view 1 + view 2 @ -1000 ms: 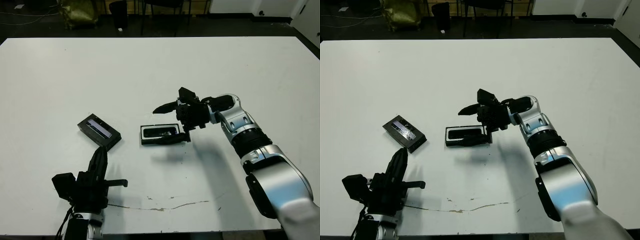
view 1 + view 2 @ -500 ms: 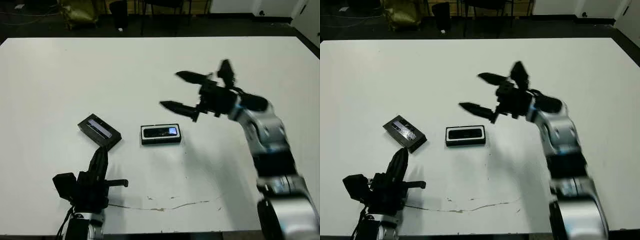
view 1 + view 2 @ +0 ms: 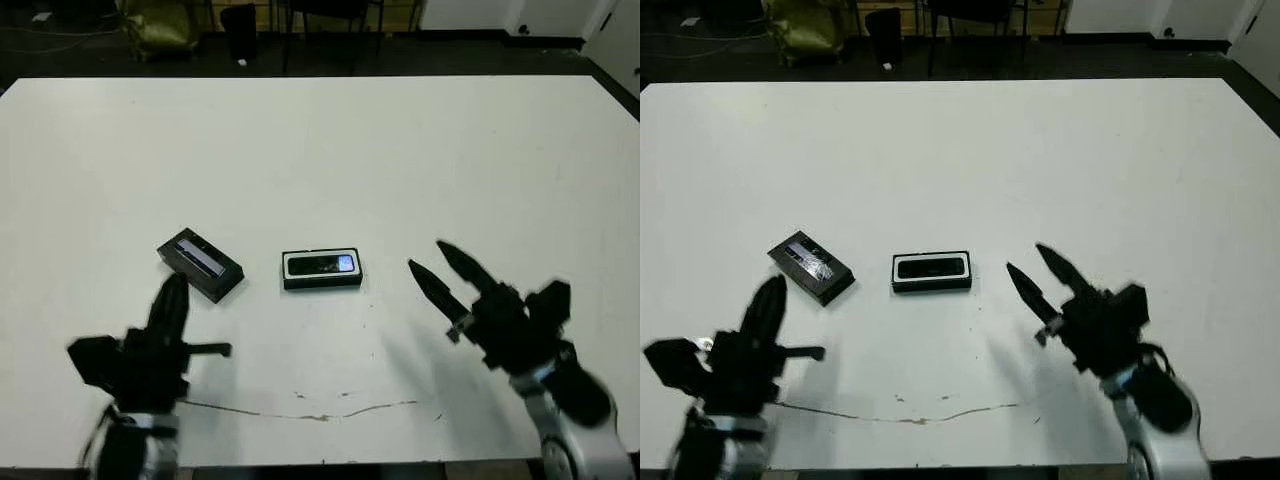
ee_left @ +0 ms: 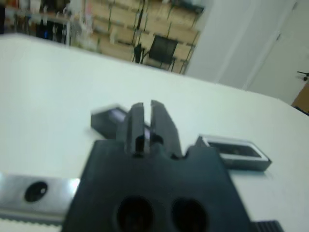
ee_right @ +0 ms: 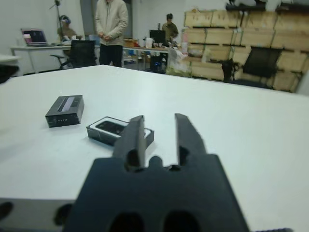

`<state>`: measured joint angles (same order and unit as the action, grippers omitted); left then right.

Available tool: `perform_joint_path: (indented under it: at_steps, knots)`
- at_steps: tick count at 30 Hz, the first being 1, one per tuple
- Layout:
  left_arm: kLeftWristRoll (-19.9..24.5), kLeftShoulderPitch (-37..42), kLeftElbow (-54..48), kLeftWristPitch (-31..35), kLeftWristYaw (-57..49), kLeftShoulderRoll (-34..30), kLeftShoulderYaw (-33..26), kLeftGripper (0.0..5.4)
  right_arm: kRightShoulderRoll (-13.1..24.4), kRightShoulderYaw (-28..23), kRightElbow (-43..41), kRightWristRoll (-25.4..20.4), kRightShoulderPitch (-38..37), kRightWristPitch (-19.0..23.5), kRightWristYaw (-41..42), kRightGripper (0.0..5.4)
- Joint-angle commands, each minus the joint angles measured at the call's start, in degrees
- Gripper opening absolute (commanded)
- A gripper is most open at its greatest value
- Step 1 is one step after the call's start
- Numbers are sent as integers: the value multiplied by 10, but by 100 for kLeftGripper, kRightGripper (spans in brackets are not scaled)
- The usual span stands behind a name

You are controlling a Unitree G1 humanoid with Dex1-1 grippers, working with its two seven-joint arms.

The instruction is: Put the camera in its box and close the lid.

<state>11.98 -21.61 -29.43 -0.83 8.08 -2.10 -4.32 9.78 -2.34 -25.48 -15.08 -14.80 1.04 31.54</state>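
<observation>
Fingers of the right gripper [image 3: 436, 276] are spread and empty, left gripper [image 4: 144, 112] seems nearly closed; camera [image 3: 324, 265] lies in box [image 3: 321, 284], so next comes the lid [image 3: 200, 264]

left gripper [image 3: 168, 305] motion-blurred, lid [image 4: 110, 117] smeared and partly hidden in left wrist view

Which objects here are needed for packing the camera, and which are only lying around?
Needed:
- slim black camera, already lying in the tray
- shallow black white-lined box tray
- black lid with shiny strip, beside the tray, not yet on

Lying around:
- nothing else on the white table
</observation>
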Motion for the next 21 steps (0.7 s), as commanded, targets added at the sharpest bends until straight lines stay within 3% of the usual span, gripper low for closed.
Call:
perform_joint_path:
  at_steps: [1,5,8,11,13,16,21]
  knots:
    - [0,30,-16,48,10,-56,-41,0,5,8,-23,6,-25,15,-27,27]
    - [9,93,-21,120,47,-156,-97,0,13,10,-26,-3,-30,16,-38,1]
    - [18,177,17,194,135,-295,-127,0,18,9,-22,-13,-27,19,-40,1]
    - [21,292,122,220,287,-451,-101,0,22,12,-18,-16,-21,18,-41,1]
    - [1,387,217,202,378,-517,-54,0,22,16,-17,-16,-19,18,-43,1]
    - [-46,525,338,174,448,-532,26,0,20,18,-14,-17,-19,12,-45,1]
    - [-146,654,450,124,478,-500,132,0,23,12,-12,-33,-22,15,-46,1]
